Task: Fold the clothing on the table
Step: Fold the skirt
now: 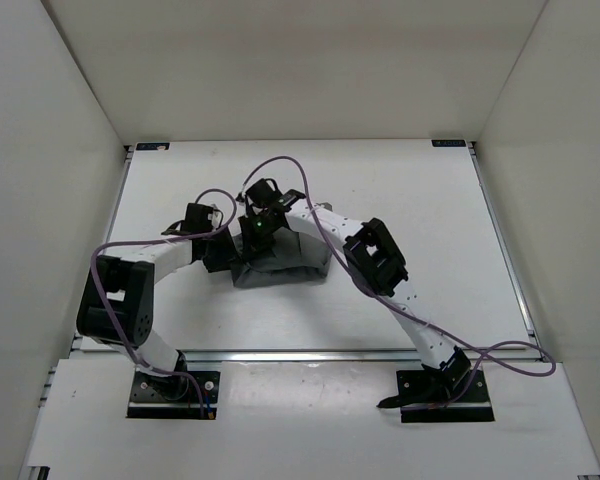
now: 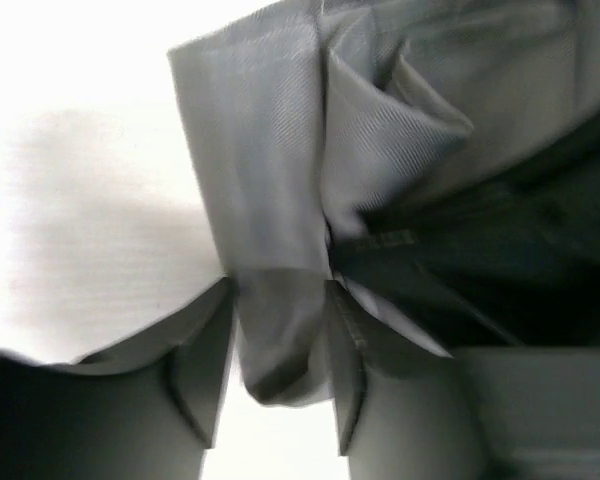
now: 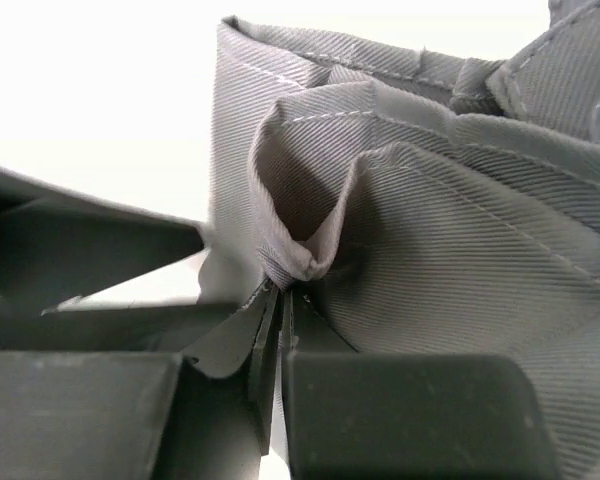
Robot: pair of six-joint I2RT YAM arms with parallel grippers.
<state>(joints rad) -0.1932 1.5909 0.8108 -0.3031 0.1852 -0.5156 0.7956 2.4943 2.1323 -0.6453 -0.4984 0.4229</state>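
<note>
Closest in, the right gripper point(image 3: 280, 300) is pressed together on a small peak of the clothing point(image 3: 430, 230), nipping just the tip of a fold. That looks like a thin hold. If the arm lifts or drags from here, I'd expect the pinch to slip off, or to pull up one layer only and leave the rest bunched underneath.

Just beside it, the left gripper point(image 2: 280, 330) stands spread, with a strip of the grey fabric lying between its fingers point(image 2: 195, 370) and trailing towards the wrist. It does not seem to be squeezing the cloth. The danger there is a snag: if that arm backs away with the strip draped over a finger, it could tug the fold out of shape.

From above, both claws meet over the left part of the garment, close enough that I'd worry about them knocking into each other.

The clothing itself sits as a crumpled heap near the middle of the table point(image 1: 430, 200), under and just right of the two claws, partly hidden by the right arm. It looks far from neatly folded.
</note>
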